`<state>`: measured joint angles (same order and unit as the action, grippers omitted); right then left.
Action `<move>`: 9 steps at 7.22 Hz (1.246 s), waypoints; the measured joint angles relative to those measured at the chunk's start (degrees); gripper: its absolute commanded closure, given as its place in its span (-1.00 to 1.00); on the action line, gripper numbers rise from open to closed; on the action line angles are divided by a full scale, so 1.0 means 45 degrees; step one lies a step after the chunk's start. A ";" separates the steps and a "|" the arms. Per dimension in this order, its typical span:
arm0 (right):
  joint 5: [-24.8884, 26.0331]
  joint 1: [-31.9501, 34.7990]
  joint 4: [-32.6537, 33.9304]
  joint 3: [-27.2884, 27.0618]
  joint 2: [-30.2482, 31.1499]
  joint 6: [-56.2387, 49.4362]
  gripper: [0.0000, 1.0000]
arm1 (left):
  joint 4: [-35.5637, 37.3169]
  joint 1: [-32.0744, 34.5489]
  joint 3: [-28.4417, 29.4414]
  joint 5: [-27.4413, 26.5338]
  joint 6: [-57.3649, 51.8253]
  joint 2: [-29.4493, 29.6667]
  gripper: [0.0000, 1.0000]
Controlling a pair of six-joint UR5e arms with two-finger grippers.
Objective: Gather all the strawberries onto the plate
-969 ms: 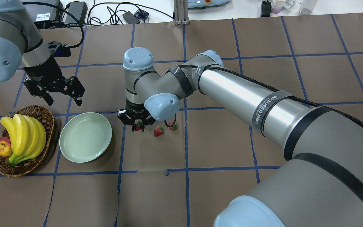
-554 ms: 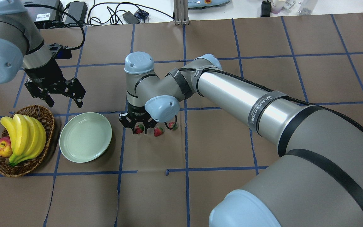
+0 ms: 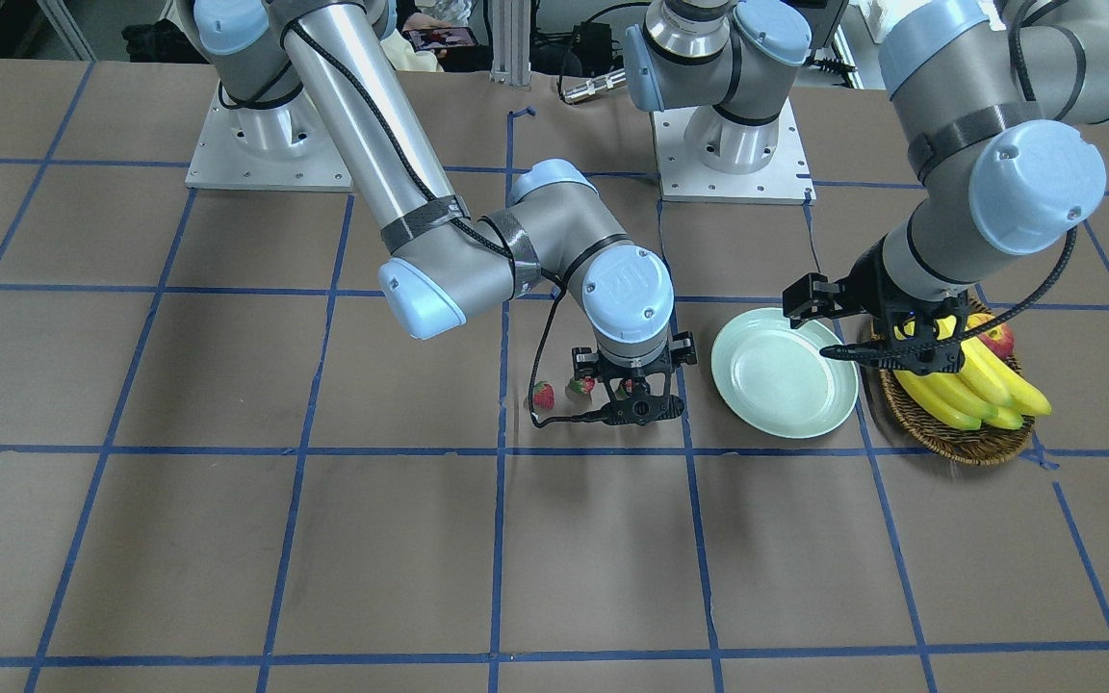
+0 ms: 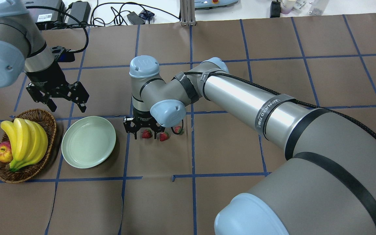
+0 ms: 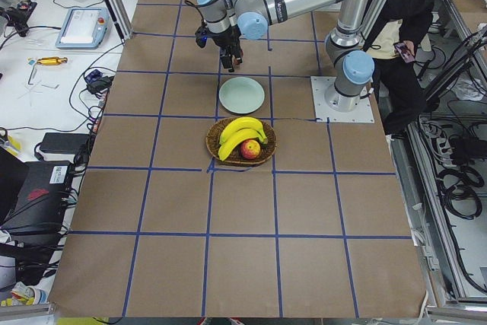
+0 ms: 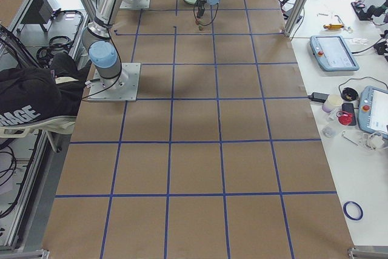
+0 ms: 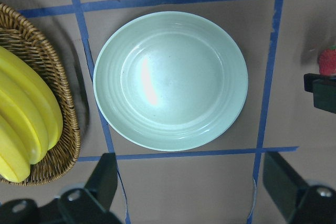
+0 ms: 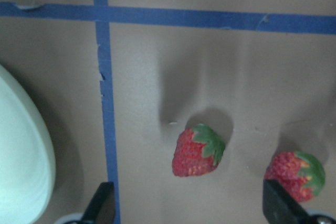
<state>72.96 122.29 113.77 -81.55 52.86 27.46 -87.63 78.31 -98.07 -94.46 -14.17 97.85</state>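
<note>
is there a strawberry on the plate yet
No, in the left wrist view the plate holds nothing, and the one strawberry in sight lies outside its rim.

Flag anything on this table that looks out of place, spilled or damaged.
Nothing is spilled or damaged. The three strawberries lie on the table beside the empty plate, not in it; the blue tape line near them is slightly frayed.

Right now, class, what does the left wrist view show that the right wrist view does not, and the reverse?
Left wrist only: the whole plate, the wicker basket and the bananas. Right wrist only: a strawberry between the open fingers, with a second strawberry beside it. Both: the plate, blue tape and at least one strawberry.
</note>
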 measured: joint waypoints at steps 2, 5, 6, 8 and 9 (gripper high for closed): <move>0.0310 -0.0104 -0.0649 0.0068 0.1225 0.0000 -1.00 | 0.0018 0.0012 0.0043 0.0013 0.0004 0.0014 -1.00; 0.1761 -0.1650 -0.3325 0.0112 0.3302 -0.1617 -1.00 | 0.0410 0.0139 0.0054 0.0064 0.0278 0.0066 -1.00; 0.2341 -0.2608 -0.4307 0.0099 0.3948 -0.2694 -1.00 | 0.0491 0.0191 0.0052 0.0138 0.0461 0.0095 -1.00; 0.3303 -0.4477 -0.5711 0.0047 0.4838 -0.4764 -1.00 | 0.0811 0.0725 0.0038 0.0199 0.0926 0.0335 -1.00; 0.3538 -0.5332 -0.6191 -0.0010 0.5170 -0.5642 -1.00 | 0.1294 0.1254 0.0031 0.0229 0.1349 0.0610 -1.00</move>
<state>88.88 98.30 85.91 -81.60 76.12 2.07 -81.80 83.95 -97.93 -93.44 -8.10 100.60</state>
